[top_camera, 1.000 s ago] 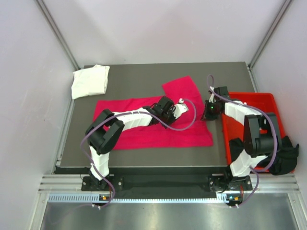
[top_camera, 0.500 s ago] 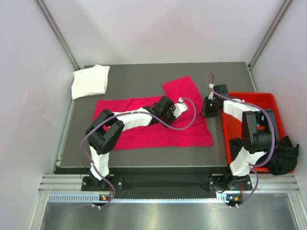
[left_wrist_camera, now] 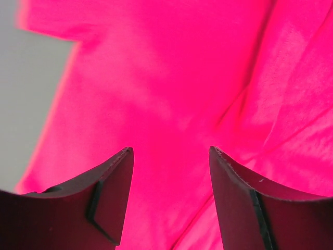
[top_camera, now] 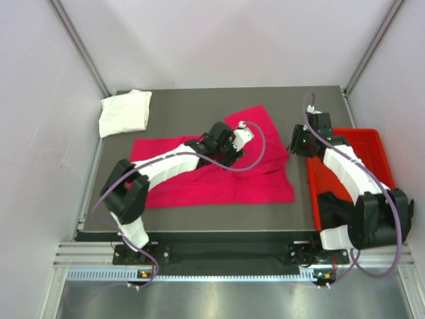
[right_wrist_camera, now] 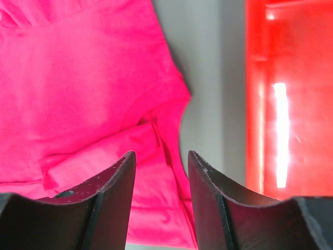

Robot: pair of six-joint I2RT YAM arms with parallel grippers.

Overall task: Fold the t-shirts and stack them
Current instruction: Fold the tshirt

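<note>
A magenta-pink t-shirt (top_camera: 199,183) lies spread across the middle of the dark table, with a flap (top_camera: 255,123) folded toward the far side. My left gripper (top_camera: 224,147) hovers over its upper middle. It stands open with only pink cloth (left_wrist_camera: 171,78) below the fingers (left_wrist_camera: 170,151). By the shirt's right edge my right gripper (top_camera: 294,146) is also open (right_wrist_camera: 161,154), above the shirt's hem (right_wrist_camera: 156,140), and holds nothing. A folded white t-shirt (top_camera: 125,111) rests at the far left corner.
A red plastic bin (top_camera: 355,143) stands along the table's right side, close to the right gripper, and shows as a red wall (right_wrist_camera: 286,104) in the right wrist view. A strip of bare grey table (right_wrist_camera: 208,78) separates it from the pink shirt.
Both grippers have opened and let go of the pink shirt. The left one has shifted slightly toward the far side. The right one has risen and moved to the far right.
</note>
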